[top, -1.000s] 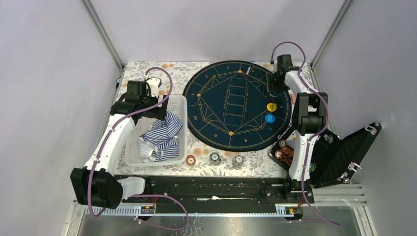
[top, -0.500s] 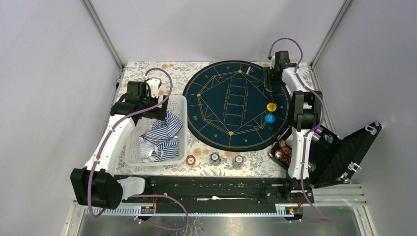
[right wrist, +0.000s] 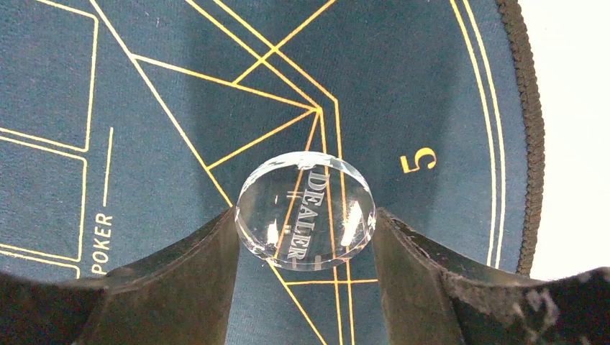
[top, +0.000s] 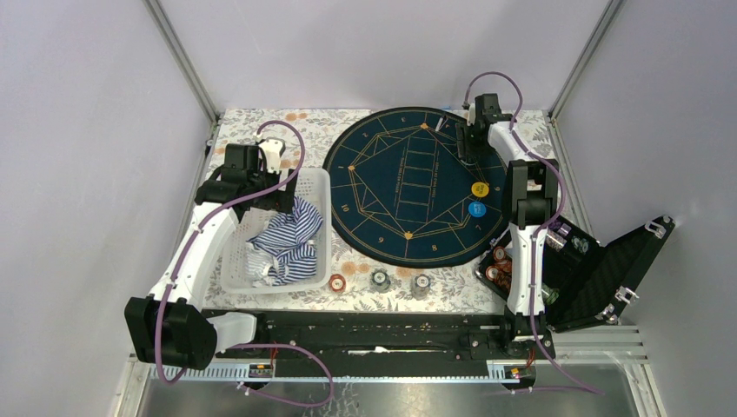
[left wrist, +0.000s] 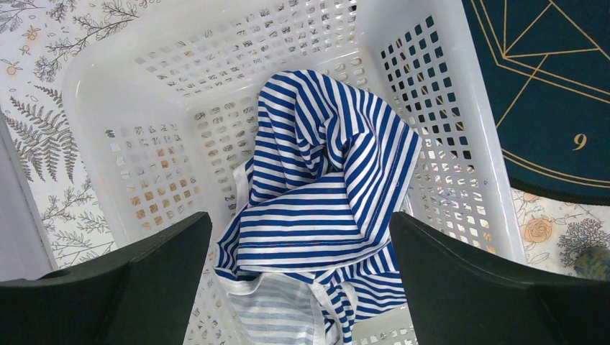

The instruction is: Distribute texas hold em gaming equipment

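Observation:
My right gripper (right wrist: pixel 304 217) is shut on a clear round dealer button (right wrist: pixel 306 210) and holds it just above the dark blue mat (right wrist: pixel 180 86), near the gold "5". In the top view this gripper (top: pixel 466 139) is at the mat's far right. A yellow disc (top: pixel 479 188) and a blue disc (top: pixel 475 208) lie on the mat's right side. Red (top: pixel 337 282), green (top: pixel 380 279) and grey (top: pixel 421 282) chip stacks stand in a row in front of the mat. My left gripper (left wrist: pixel 300 219) is open and empty above the striped cloth (left wrist: pixel 324 187). No playing cards show.
The striped cloth lies in a white slotted basket (top: pixel 233 261) at the left. An open black case (top: pixel 600 265) stands at the right, with more chips (top: pixel 500 263) in its left part. The floral tablecloth (top: pixel 452 287) covers the table.
My right gripper has moved left and towards the far edge of the mat with the dealer button in it. The left arm has not moved.

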`<action>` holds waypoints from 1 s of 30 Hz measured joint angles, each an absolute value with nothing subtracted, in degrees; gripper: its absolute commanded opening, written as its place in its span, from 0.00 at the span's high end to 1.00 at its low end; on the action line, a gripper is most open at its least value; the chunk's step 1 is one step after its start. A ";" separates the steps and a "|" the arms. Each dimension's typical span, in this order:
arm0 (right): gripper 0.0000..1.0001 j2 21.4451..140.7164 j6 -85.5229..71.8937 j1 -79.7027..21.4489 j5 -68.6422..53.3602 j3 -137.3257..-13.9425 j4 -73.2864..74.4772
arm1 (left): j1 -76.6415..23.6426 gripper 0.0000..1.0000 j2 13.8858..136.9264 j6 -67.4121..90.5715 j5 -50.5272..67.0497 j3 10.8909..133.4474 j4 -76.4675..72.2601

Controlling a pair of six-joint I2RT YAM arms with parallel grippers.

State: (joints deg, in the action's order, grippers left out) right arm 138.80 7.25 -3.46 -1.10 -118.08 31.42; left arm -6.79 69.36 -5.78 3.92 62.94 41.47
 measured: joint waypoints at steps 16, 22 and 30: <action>0.00 135.48 8.21 -3.75 -4.38 -116.42 33.47 | -6.76 0.01 69.32 -5.78 4.14 62.92 41.47; 0.01 117.78 10.55 -3.75 -8.01 -100.55 34.57 | -6.76 0.01 67.96 -5.78 4.40 62.74 41.47; 0.09 97.69 12.38 -3.77 -11.77 -80.62 33.93 | -6.76 0.01 66.81 -5.78 4.64 62.35 41.47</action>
